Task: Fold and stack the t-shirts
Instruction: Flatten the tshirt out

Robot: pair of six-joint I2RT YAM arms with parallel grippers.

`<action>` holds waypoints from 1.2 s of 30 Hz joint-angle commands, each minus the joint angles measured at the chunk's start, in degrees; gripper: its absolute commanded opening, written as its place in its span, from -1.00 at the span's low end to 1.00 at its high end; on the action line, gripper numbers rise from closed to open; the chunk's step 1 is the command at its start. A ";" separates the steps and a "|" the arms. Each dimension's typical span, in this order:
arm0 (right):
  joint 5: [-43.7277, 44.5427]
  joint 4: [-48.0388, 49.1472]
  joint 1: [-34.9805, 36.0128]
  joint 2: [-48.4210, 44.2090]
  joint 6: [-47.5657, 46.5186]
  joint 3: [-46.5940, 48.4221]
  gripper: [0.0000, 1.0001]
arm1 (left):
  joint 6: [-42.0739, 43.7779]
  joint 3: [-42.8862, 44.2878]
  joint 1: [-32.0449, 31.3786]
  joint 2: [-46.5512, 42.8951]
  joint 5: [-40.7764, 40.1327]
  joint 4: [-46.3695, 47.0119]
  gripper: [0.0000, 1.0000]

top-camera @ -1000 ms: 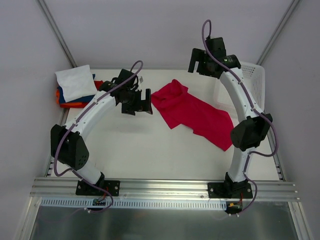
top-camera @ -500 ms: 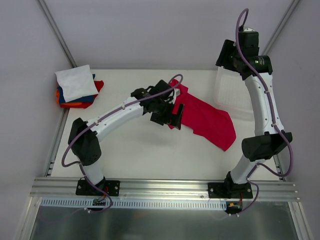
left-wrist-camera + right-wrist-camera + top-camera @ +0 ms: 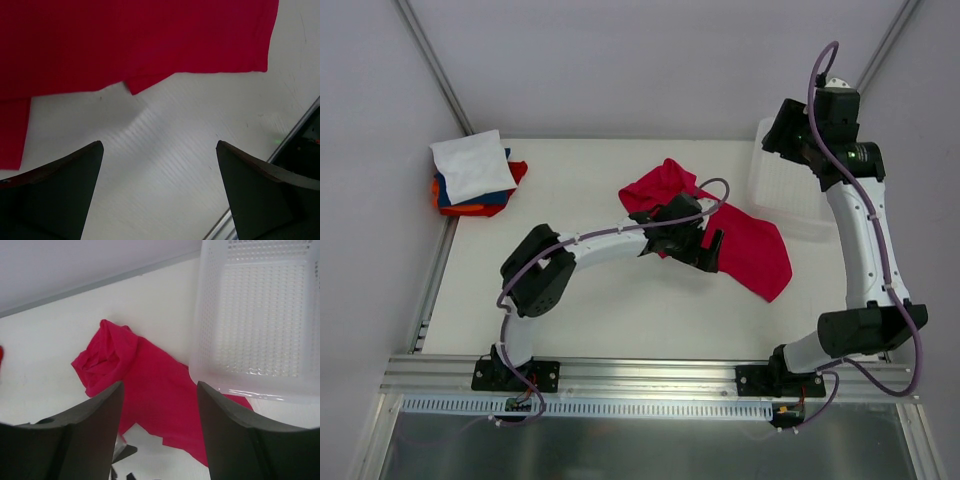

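A crimson-red t-shirt (image 3: 752,246) lies crumpled and spread across the middle of the table, its bunched end (image 3: 658,185) toward the back. My left gripper (image 3: 708,250) hovers low over the shirt's near edge, open and empty. In the left wrist view the red t-shirt (image 3: 150,40) fills the top and bare table lies under the left gripper (image 3: 159,146). My right gripper (image 3: 784,128) is raised high over the basket, open and holding nothing. Through the right gripper (image 3: 159,386) I see the red t-shirt (image 3: 150,385) far below. A stack of folded t-shirts (image 3: 470,176), white on top, sits at the back left.
A white mesh basket (image 3: 786,186) stands at the back right, overlapping the shirt's far edge; the same basket (image 3: 255,325) looks empty in the right wrist view. A metal rail (image 3: 650,378) runs along the near table edge.
My left arm has swung right from beside the shirt's left end to over the red shirt's near edge. My right arm has lifted and drawn back to the right above the basket, its jaws somewhat narrower.
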 commanded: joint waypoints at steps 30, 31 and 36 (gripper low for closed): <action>-12.26 4.66 -1.62 -26.97 -4.74 -16.74 0.40 | -5.41 5.60 -16.31 17.28 -0.80 34.24 0.96; -13.40 4.66 -1.62 -27.14 -4.74 -17.01 0.41 | -5.41 5.60 -16.31 17.64 -0.97 34.24 0.96; -16.92 5.89 -1.71 -28.63 -3.77 -19.38 0.41 | -5.15 7.80 -16.13 20.10 -1.68 32.57 0.98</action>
